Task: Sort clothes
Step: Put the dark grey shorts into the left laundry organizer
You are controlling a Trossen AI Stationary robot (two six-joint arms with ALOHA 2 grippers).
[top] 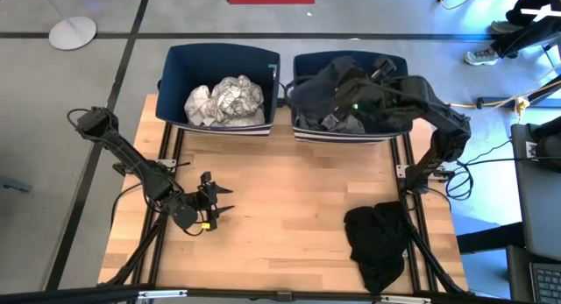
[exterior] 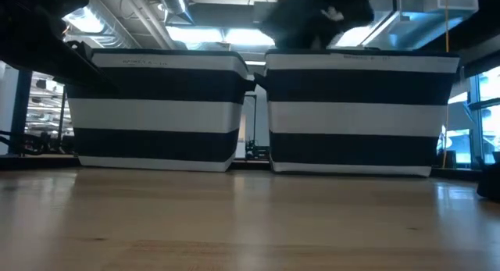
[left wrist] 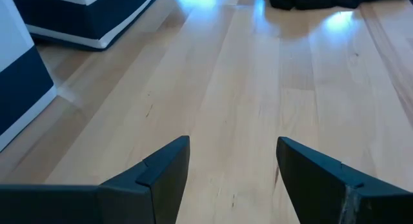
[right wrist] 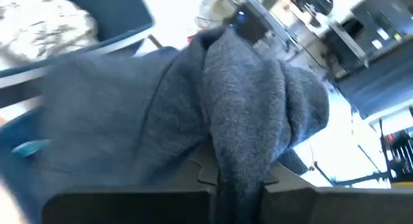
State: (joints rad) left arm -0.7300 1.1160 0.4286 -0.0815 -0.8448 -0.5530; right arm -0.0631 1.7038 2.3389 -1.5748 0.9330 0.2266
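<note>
The right end effector [top: 344, 92] hangs over the right bin [top: 302, 127] and pinches a grey garment [right wrist: 213, 121], which drapes around its fingers above the dark clothes [top: 337, 120] in that bin. To its side, the left bin [top: 175, 76] holds white and patterned garments [top: 225, 102]. A black garment [top: 377, 244] lies on the bench [top: 289, 208], well apart from it, near the front edge. The left end effector [top: 213, 205] rests low over the bare bench, fingers [left wrist: 161, 169] spread, holding nothing.
</note>
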